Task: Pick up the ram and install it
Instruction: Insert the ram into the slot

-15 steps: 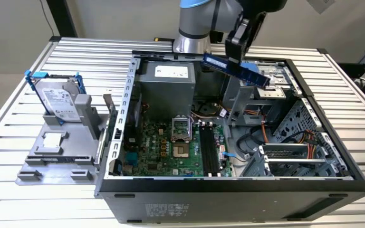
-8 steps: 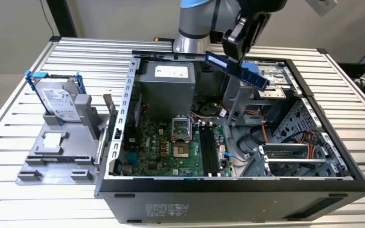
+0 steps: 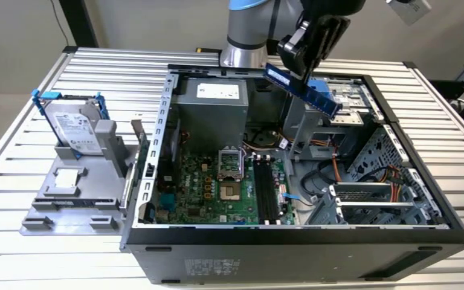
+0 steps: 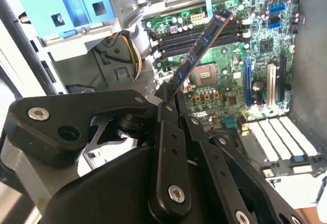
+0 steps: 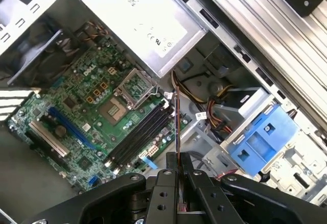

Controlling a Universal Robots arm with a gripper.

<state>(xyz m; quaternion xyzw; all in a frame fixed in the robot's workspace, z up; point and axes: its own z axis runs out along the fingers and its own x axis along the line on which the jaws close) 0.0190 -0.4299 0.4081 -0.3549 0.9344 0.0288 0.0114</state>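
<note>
While my hand [image 3: 295, 63] clamps ram [image 3: 309, 90] near its middle, stick hangs tilted above open computer case [image 3: 296, 241], well apart from black memory slots [image 3: 266, 193]. Pick-up done, install not yet. Judgement: seating needs stick levelled, lined up along one slot.

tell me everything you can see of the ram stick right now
The ram is a long, thin blue circuit-board stick with a row of dark chips along its face. It hangs tilted in the air above the open computer case, to one side of the green motherboard, and sits in no slot. The claw is shut on it near its middle, pinching its flat faces. The rest juts out free, touching nothing else.
</note>
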